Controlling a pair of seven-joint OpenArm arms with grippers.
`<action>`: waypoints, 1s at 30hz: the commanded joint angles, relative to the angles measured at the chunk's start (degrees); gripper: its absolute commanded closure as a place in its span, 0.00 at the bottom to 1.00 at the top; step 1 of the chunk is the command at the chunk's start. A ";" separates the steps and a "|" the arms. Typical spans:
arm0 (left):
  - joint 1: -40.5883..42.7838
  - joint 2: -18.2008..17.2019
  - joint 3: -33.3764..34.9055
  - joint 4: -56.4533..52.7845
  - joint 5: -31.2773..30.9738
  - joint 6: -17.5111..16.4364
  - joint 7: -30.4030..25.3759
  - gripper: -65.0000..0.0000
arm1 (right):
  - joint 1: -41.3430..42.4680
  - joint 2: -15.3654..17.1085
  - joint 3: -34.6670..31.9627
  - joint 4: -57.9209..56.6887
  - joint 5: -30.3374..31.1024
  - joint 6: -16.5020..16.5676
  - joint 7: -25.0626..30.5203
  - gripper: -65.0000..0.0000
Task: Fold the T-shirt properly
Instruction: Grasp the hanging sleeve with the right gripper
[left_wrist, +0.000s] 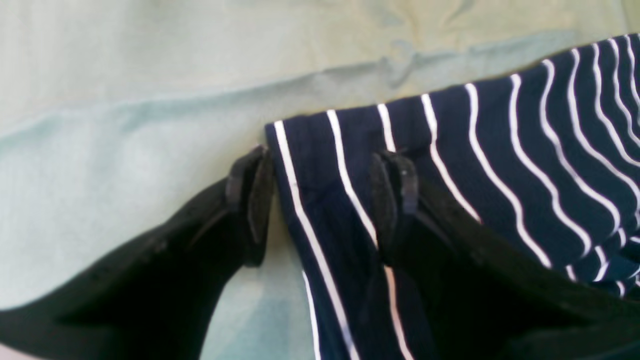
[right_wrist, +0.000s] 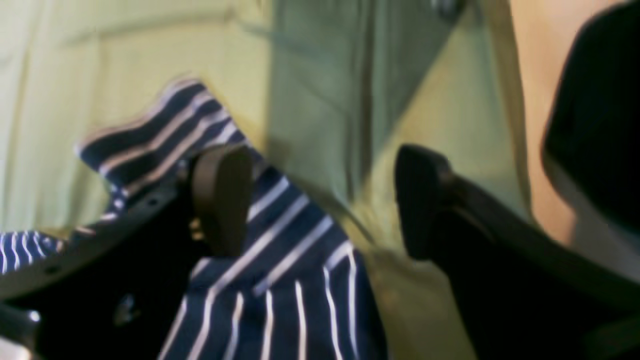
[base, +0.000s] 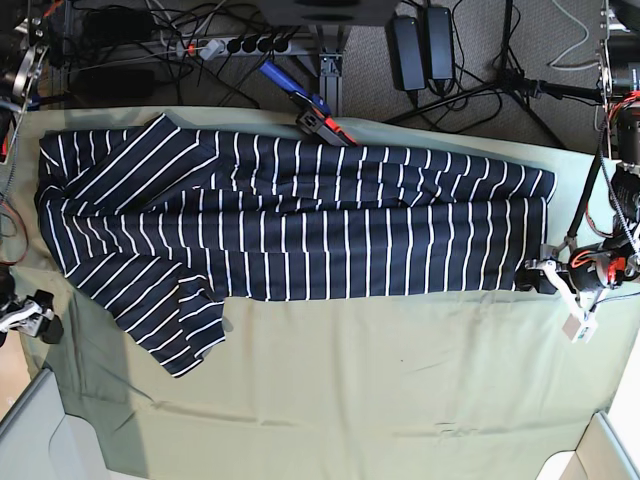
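Across the far half of a table draped in pale green cloth, the T-shirt lies spread flat, a broad band of soft navy knit crossed by thin white stripes, reaching nearly from the left edge to the right edge. One short sleeve juts toward the near-left corner, its stripes running on a slant. The cloth beneath is matte and lightly creased, with shallow folds near the near edge.

At the right edge, the left gripper stands with its black, rubber-padded fingers parted astride the shirt's corner hem, one pad above the striped fabric and the other just off it above the green cloth; the jaws have not pinched together.

At the left edge, the right gripper is spread wide, gripping nothing. Its wrist view is blurred, but one rounded pad appears to sit over rumpled striped fabric while the other hangs over bare cloth.
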 joint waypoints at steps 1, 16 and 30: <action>-1.20 -1.09 -0.48 0.85 -0.76 -1.27 -0.35 0.47 | 2.45 0.46 -0.24 -0.85 -1.09 0.52 1.49 0.32; -0.92 -1.09 -0.48 0.85 -1.36 -1.29 0.20 0.47 | 16.55 -11.26 -13.35 -30.14 -12.00 0.17 10.95 0.32; -0.92 -1.09 -0.48 0.85 -2.75 -2.36 0.20 0.47 | 16.52 -15.10 -17.05 -25.68 -7.82 0.24 5.64 0.32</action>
